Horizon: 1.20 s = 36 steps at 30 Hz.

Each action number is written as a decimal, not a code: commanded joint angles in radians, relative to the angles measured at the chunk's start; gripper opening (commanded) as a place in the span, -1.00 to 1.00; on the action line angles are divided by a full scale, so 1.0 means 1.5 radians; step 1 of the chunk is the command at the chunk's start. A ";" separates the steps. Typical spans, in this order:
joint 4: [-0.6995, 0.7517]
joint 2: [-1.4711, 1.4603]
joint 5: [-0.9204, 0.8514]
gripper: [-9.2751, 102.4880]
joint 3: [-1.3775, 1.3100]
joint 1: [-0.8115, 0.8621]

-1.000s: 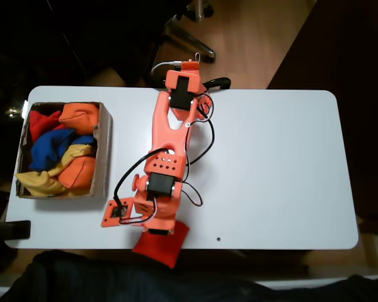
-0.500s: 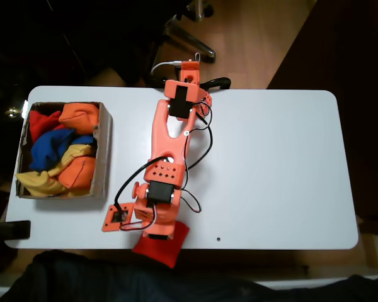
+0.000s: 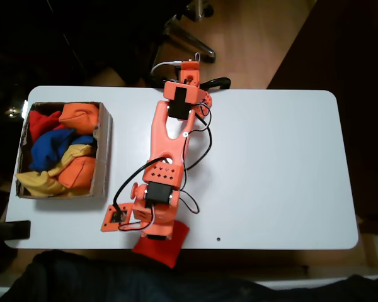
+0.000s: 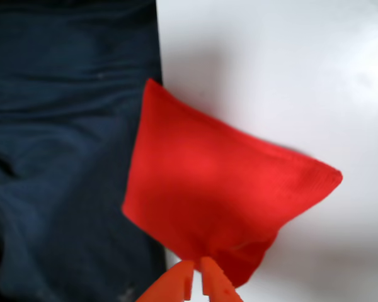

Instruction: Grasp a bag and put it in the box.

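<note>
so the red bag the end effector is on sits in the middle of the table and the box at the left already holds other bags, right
Not quite. The red bag lies at the table's near edge, partly overhanging it, not in the middle; the fixed view shows this, and the wrist view shows dark cloth beneath its overhanging half. The end effector is at the bag, and the box at the left does hold other bags.

The arm (image 3: 167,163) is almost still in the fixed view, its wrist section and the small plate (image 3: 116,216) beside it barely shifted compared with a second ago. The gripper (image 4: 196,270) stays over the bag (image 3: 161,248) beneath it.
</note>
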 commanded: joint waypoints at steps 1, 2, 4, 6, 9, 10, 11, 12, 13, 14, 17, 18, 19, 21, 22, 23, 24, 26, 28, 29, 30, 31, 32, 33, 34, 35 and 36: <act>-0.008 0.010 0.003 -0.82 -0.036 0.005; -0.008 0.013 0.004 -0.82 -0.036 0.006; -0.008 0.017 0.004 -0.82 -0.034 0.008; -0.008 0.020 0.002 -0.76 -0.033 0.009; -0.004 0.021 0.004 -0.75 -0.029 0.011; -0.003 0.021 0.004 -0.73 -0.027 0.011; -0.003 0.021 0.003 -0.72 -0.024 0.012; -0.003 0.021 0.003 -0.69 -0.022 0.013; -0.003 0.021 0.006 -0.63 -0.020 0.013; -0.003 0.020 0.010 -0.58 -0.018 0.014; -0.001 0.019 0.031 -0.37 -0.012 0.016; 0.001 0.019 0.041 -0.33 -0.009 0.017; 0.004 0.019 0.052 -0.31 -0.007 0.018; 0.010 0.018 0.060 -0.26 -0.005 0.019; 0.013 0.017 0.060 -0.23 -0.005 0.018; 0.017 0.016 0.060 -0.21 -0.004 0.017; 0.020 0.014 0.060 -0.19 -0.004 0.016; 0.030 0.008 0.070 -0.07 -0.003 0.014; 0.043 0.001 0.074 0.03 -0.003 0.012; 0.050 -0.002 0.076 0.08 -0.003 0.010; 0.056 -0.005 0.078 0.09 -0.003 0.009; 0.061 -0.007 0.080 0.09 -0.003 0.007; 0.066 -0.010 0.082 0.09 -0.003 0.006; 0.072 -0.012 0.084 0.09 -0.003 0.004; 0.076 -0.015 0.085 0.11 -0.003 0.002; 0.079 -0.018 0.086 0.12 -0.003 0.000; 0.083 -0.019 0.088 0.13 -0.003 -0.001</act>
